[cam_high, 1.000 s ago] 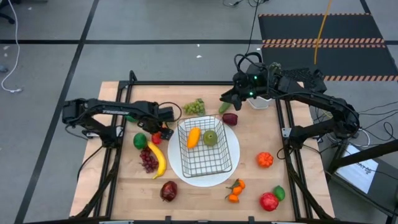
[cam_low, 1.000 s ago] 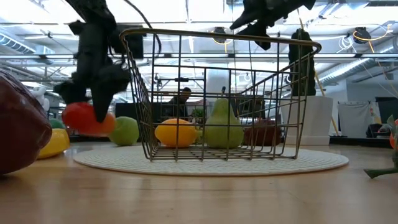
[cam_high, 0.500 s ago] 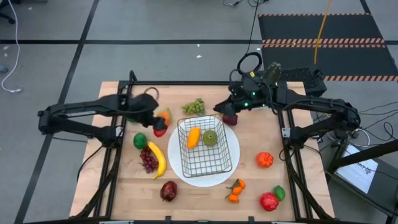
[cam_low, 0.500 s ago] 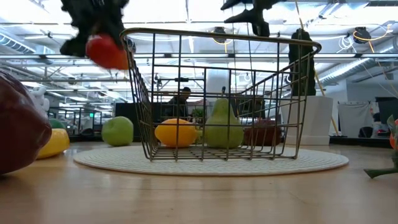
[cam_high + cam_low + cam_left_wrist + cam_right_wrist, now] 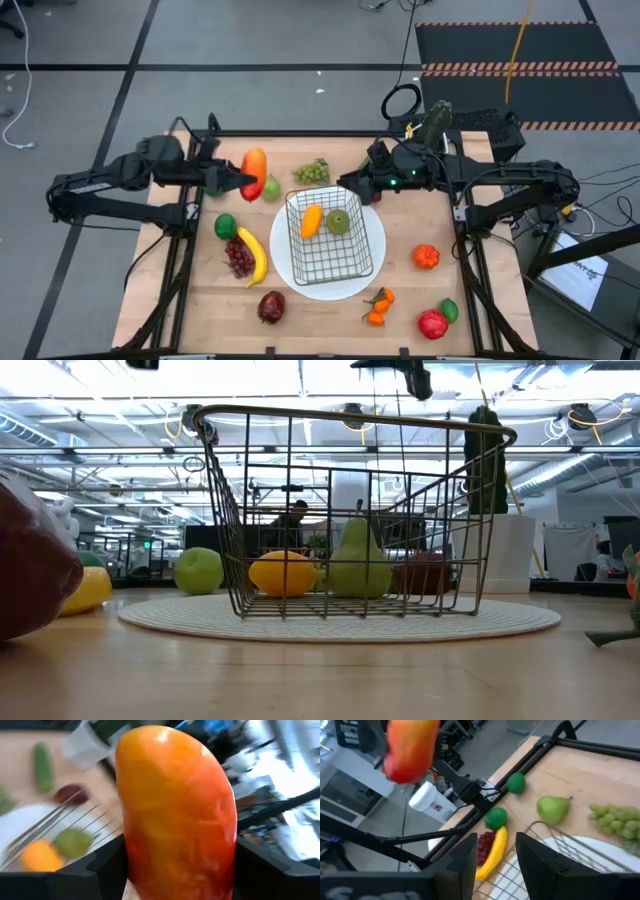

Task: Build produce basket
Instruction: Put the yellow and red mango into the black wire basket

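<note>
The left gripper (image 5: 243, 181) holds a smooth orange-red mango-shaped toy fruit (image 5: 254, 170) aloft near the table's back edge, jaws clamped around it. The dark wire-mesh basket (image 5: 330, 238) sits on the round white plate (image 5: 375, 258) mid-table. The right gripper (image 5: 352, 183), fingers slightly apart and empty, hovers close behind the basket; the arms could collide there.

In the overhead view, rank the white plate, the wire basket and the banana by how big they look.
1. white plate
2. wire basket, narrower than the plate it sits on
3. banana, clearly the smallest
</note>
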### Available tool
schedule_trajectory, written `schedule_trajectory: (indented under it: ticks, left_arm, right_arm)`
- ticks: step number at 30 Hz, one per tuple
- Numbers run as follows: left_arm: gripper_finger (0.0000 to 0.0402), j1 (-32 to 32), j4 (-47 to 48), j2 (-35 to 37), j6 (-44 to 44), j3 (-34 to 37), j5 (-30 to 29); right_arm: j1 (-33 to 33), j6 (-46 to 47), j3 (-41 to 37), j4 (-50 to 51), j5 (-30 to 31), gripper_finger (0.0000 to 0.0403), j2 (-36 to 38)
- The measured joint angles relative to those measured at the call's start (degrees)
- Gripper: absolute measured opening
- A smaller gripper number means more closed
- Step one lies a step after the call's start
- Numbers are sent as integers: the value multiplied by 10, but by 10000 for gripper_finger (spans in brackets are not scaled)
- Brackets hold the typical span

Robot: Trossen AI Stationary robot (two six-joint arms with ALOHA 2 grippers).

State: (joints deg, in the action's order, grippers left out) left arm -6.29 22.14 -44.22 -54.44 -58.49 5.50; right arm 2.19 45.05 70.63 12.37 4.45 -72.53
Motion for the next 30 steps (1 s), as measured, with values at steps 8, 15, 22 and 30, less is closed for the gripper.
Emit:
schedule_trajectory:
  ticks: [8, 15, 22, 30]
  left_arm:
    - [294, 37, -167, -3, 29, 0, 0]
    - [284, 59, -231, -8, 123, 0, -1]
    - [315, 61, -234, -8, 315, 0, -1]
    - [299, 60, -234, -8, 535, 0, -15]
  right_arm:
    - [-38, 8, 0, -10, 18, 130, 0]
    - [-40, 7, 0, -10, 18, 130, 0]
    - [-40, -19, 0, -10, 18, 130, 0]
    - [-33, -90, 0, -9, 15, 130, 0]
